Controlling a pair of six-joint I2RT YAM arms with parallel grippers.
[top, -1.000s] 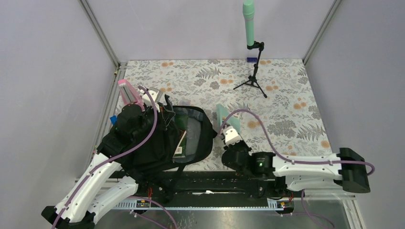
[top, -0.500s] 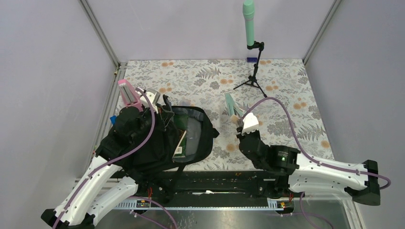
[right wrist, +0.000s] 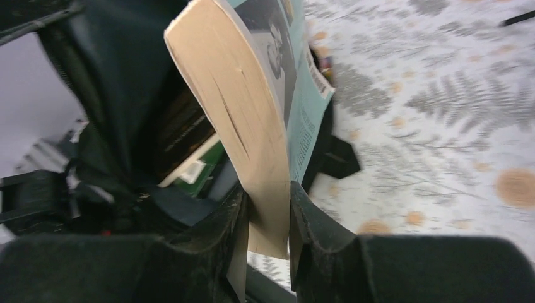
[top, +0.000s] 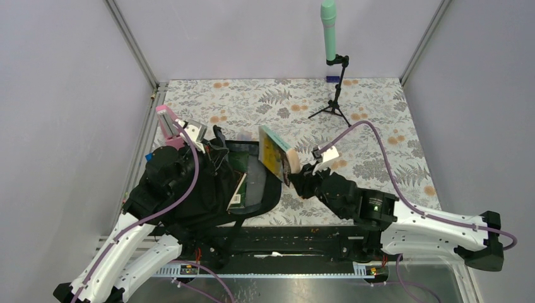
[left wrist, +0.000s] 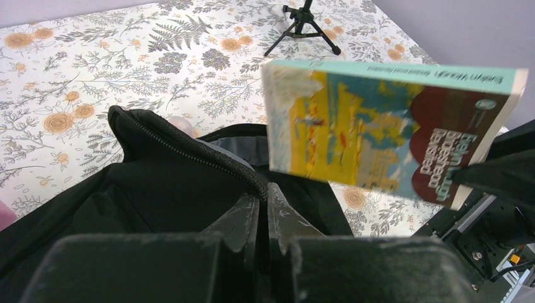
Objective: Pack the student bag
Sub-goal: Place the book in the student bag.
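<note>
The student bag (top: 202, 192), a black backpack, lies at the near left with its main compartment open towards the right. My left gripper (top: 214, 140) is shut on the bag's zipped rim (left wrist: 208, 161) and holds it up. My right gripper (top: 296, 178) is shut on the lower edge of a paperback book (top: 276, 153) with a teal spine and a yellow cover. It holds the book tilted just above the right side of the opening. The book also shows in the left wrist view (left wrist: 385, 136) and the right wrist view (right wrist: 252, 120). A green book (right wrist: 197, 172) lies inside the bag.
A small black tripod (top: 333, 108) with a mint-green cylinder (top: 329, 28) stands at the back of the floral tablecloth (top: 378, 145). A pink object (top: 169, 123) leans by the left rail, behind the bag. Grey walls and metal rails close in the table.
My right arm has swung the book left from mid-table to the bag's opening and tilted it. My left gripper has kept its hold on the bag's rim.
</note>
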